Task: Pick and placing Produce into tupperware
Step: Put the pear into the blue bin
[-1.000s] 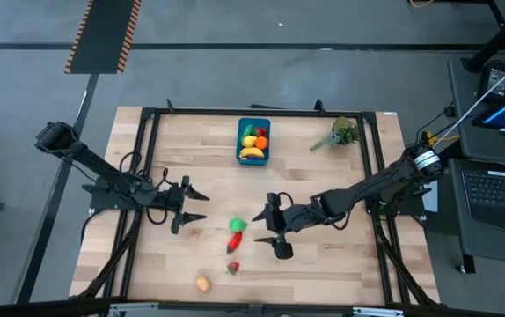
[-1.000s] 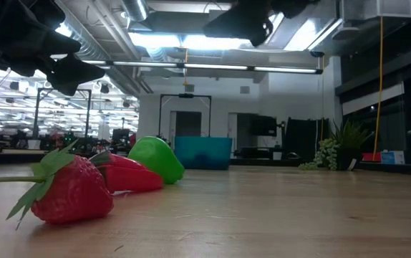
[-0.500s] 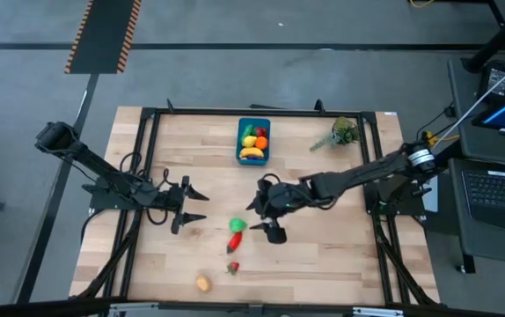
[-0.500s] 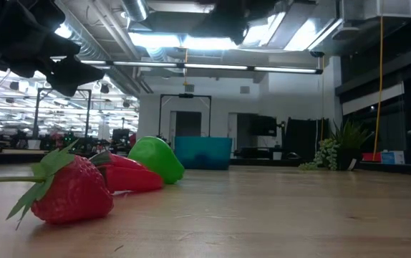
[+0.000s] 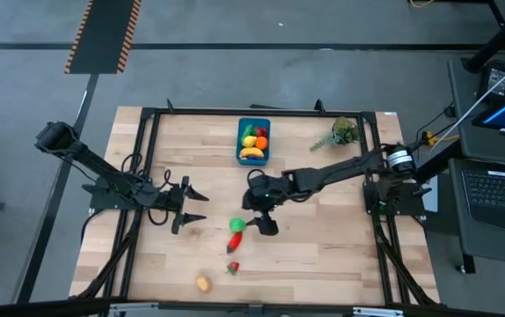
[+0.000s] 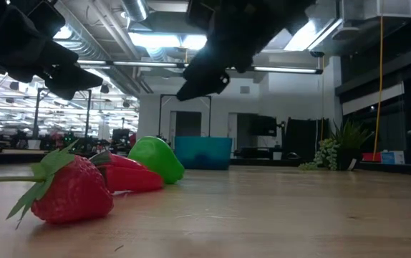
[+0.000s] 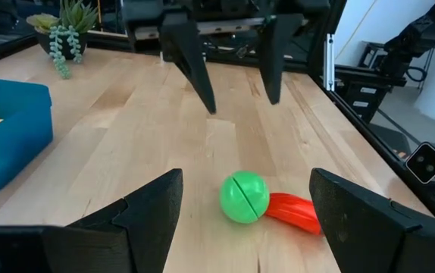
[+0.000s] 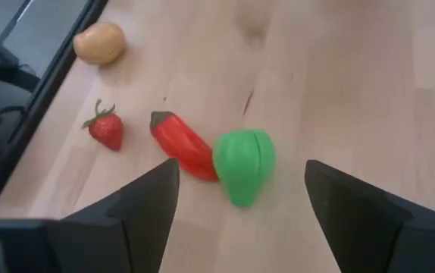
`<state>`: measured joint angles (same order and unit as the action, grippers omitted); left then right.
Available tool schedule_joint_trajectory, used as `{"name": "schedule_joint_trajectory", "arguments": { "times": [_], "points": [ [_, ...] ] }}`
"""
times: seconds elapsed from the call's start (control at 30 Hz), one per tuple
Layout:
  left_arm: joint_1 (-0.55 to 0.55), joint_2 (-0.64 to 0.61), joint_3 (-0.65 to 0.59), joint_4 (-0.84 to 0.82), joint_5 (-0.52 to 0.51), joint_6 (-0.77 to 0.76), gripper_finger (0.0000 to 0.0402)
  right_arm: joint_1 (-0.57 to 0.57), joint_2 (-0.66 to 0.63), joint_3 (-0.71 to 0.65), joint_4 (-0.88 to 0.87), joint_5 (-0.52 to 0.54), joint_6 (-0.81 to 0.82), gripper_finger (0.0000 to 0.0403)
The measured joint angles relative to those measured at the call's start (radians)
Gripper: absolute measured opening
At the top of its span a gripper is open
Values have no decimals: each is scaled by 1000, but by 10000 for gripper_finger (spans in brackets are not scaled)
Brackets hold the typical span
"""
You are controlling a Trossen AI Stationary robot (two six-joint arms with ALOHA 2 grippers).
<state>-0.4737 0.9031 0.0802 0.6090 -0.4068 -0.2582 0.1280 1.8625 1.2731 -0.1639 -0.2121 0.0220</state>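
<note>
Your right gripper (image 5: 259, 214) hangs with its fingers spread wide and nothing between them, just above the green fruit (image 8: 244, 164), which touches the red pepper (image 8: 183, 145) on the table. You look to be in the approach of a pick: next, centre the fingers over the green fruit, descend and close. Beyond it lie the strawberry (image 8: 106, 129) and an orange-yellow fruit (image 8: 100, 42). Behind the gripper sits the tupperware (image 5: 253, 141), part-filled. Your left gripper (image 5: 188, 205) waits well apart, fingers spread.

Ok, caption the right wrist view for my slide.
Right arm's open jaws above the round green toy fruit touching the red toy pepper, with a small red strawberry and an orange toy beyond.
</note>
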Motion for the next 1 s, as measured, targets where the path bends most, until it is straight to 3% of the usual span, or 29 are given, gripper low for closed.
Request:
{"name": "schedule_joint_trajectory", "arguments": {
  "times": [0.13,0.53,1.0],
  "points": [
    [0,0,0,0,0,2,280,0,60,95,-54,-9,-50,287],
    [0,0,0,-21,0,2,280,0,323,490,-462,-53,-184,287],
    [0,0,0,-33,0,-2,280,-1,399,556,-496,-55,-231,287]
  ]
}}
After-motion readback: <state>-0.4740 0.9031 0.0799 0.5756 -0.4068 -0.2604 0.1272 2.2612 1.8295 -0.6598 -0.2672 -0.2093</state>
